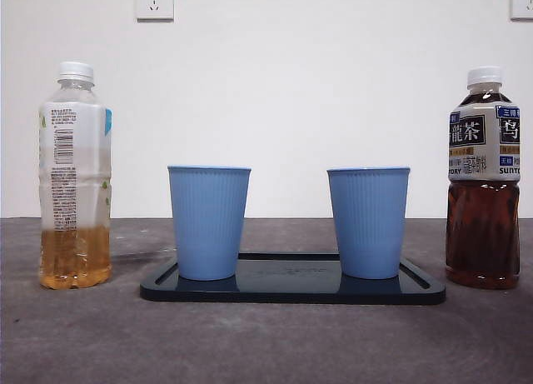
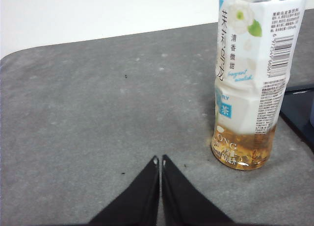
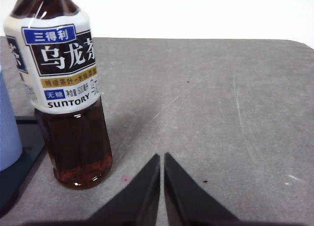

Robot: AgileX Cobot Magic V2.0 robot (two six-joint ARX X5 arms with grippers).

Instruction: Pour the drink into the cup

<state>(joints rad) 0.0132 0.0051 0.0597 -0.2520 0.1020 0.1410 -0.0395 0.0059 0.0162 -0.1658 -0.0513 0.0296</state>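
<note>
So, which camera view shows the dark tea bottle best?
The front view: the dark tea bottle stands whole there, white cap to base, beside the tray. The right wrist view shows it large but cut off above the label. The left wrist view does not show it.

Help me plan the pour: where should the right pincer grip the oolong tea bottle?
Grip the oolong tea bottle around its labelled middle, approaching level from its open outer side; it stands upright and capped, with a blue cup on its inner side.
</note>
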